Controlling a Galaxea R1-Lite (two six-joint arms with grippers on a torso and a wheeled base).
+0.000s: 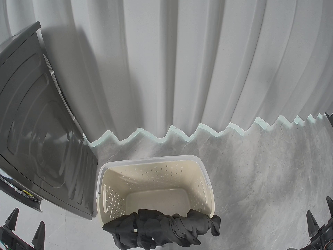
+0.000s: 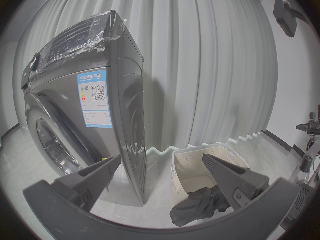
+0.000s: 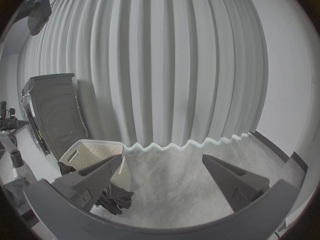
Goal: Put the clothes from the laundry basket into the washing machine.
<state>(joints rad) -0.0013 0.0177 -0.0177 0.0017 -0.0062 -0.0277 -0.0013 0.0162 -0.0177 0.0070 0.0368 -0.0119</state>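
Observation:
A cream perforated laundry basket stands on the floor in front of me. Dark clothes hang over its near rim, partly inside and partly outside. The grey washing machine stands to the basket's left, its round door facing away from the basket. My left gripper is open and empty, low at the left near the machine. My right gripper is open and empty, low at the far right, away from the basket.
White pleated curtains close off the back. The grey stone floor is bare to the right of the basket. The machine's side panel stands close beside the basket's left wall.

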